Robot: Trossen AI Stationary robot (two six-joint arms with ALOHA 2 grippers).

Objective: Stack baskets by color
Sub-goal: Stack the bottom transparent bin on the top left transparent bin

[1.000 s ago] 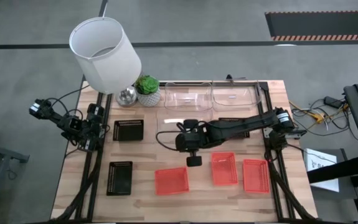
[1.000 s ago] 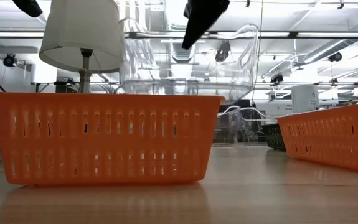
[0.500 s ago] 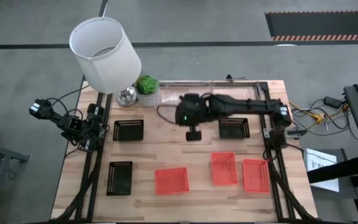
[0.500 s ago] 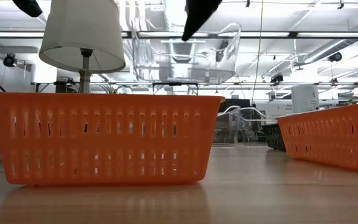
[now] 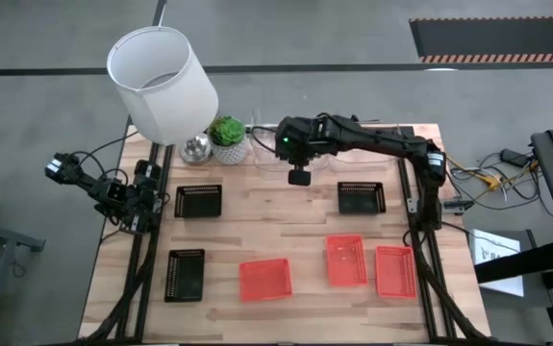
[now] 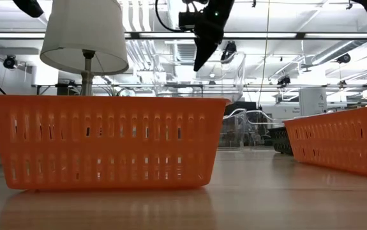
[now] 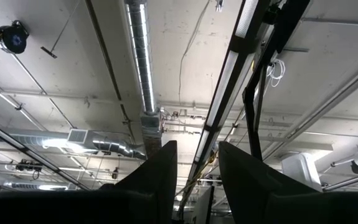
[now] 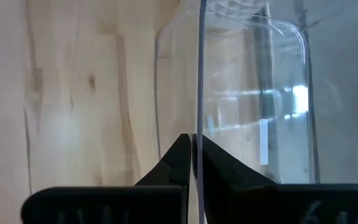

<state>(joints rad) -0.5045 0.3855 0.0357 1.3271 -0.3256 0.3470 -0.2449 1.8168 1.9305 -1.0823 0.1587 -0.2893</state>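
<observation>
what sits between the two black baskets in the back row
Nothing: in the high view only bare wood lies between the left black basket and the right black basket. The right hand hangs just behind that stretch.

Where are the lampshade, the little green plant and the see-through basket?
lampshade (image 5: 161, 82): high view, its white side.
green plant (image 5: 226, 130): high view, its leaves.
clear basket (image 8: 253, 93): right wrist view, its wall.

One camera looks straight down on the table, one level across it, both sharing the red-orange baskets.
</observation>
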